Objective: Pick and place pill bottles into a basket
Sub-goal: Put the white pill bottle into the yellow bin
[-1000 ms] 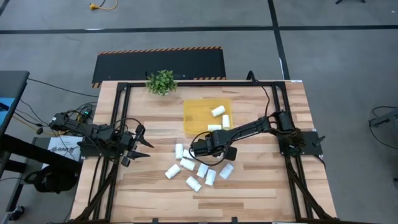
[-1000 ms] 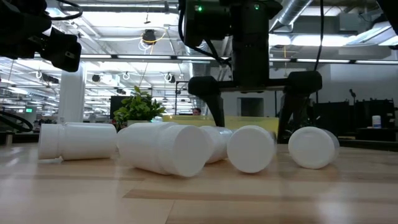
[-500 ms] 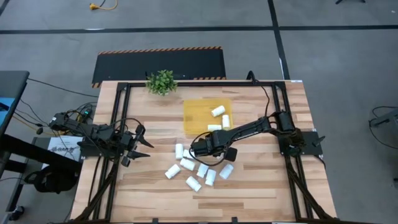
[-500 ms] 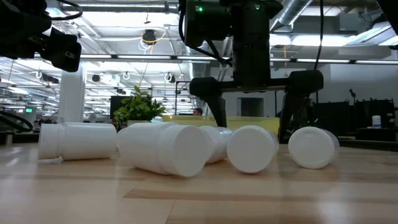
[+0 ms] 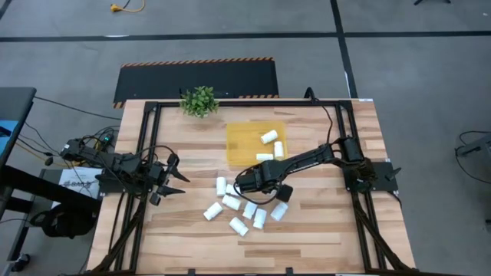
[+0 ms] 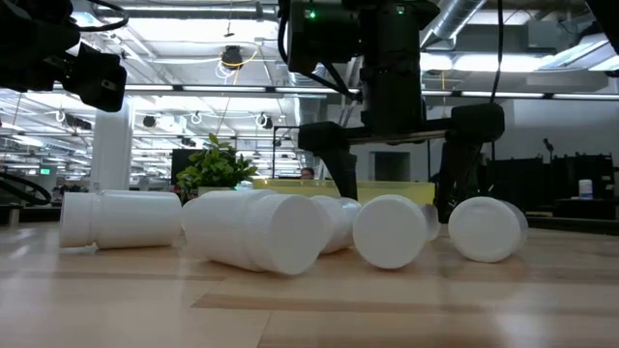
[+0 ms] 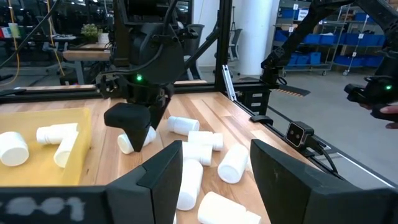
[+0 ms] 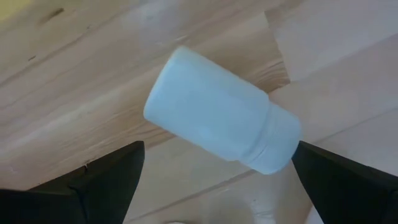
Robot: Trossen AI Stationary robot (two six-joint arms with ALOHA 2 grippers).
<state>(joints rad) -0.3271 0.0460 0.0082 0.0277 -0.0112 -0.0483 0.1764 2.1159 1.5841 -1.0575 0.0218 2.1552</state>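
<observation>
Several white pill bottles point(image 5: 239, 210) lie on their sides on the wooden table in front of the yellow basket point(image 5: 245, 138). Three more pill bottles point(image 5: 269, 138) lie inside the basket. My right gripper point(image 5: 257, 181) points straight down, open, over one lying bottle point(image 8: 217, 112). Its two fingers point(image 8: 106, 180) stand off either end of that bottle, a little above the table, and I see no touch. My left gripper point(image 5: 175, 178) waits at the table's left edge, level, with a gap between its fingers and nothing in them.
A small green potted plant point(image 5: 199, 100) stands at the far edge, left of the basket. Black frame rails run along the table's left point(image 5: 146, 153) and right point(image 5: 354, 192) sides. Bare wood lies near the front edge and at the right.
My right gripper has turned a little about its own downward line, staying in place above the bottle and staying open. The bottles have not moved.
</observation>
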